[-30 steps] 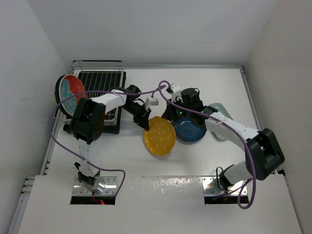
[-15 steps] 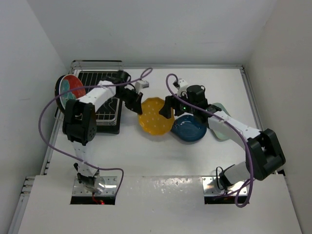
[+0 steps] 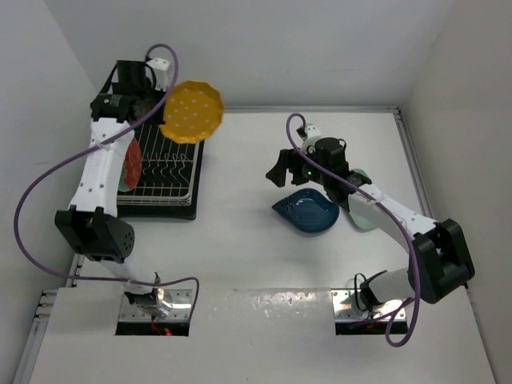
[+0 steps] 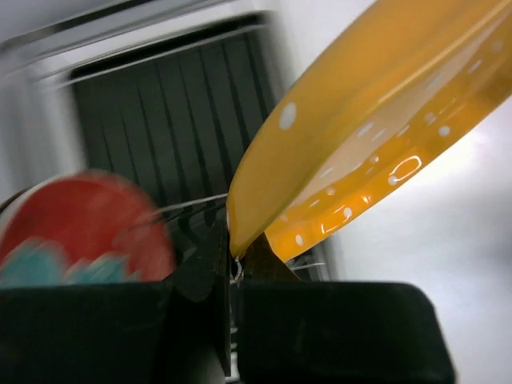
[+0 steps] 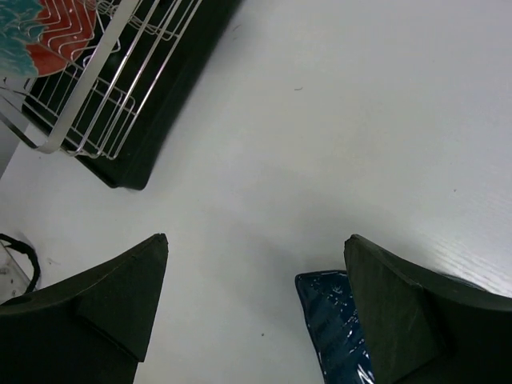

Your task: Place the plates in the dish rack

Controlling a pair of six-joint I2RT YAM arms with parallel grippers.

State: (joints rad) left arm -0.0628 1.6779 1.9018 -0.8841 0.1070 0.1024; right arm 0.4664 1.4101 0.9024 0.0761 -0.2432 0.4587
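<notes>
**A:** Where is the yellow plate [image 3: 192, 112]?

**B:** Up in the air, over the far end of the dish rack [image 3: 172, 172]. The left jaws are pinching its rim. The left wrist view shows the plate's edge wedged between them, with the plate tilted.

**A:** Is anything in the rack?

**B:** The red-and-turquoise plate [image 3: 130, 164] stands on edge between the wires at the rack's left side.

**A:** And the right jaws?

**B:** Spread wide and holding nothing. They hover over the surface [image 3: 240, 248], just beside the dark blue leaf-shaped plate [image 3: 308, 212], which lies flat there.

**A:** Any other plates?

**B:** The pale mint plate [image 3: 366, 218] lies just right of the blue one, partly hidden under the right arm
</notes>
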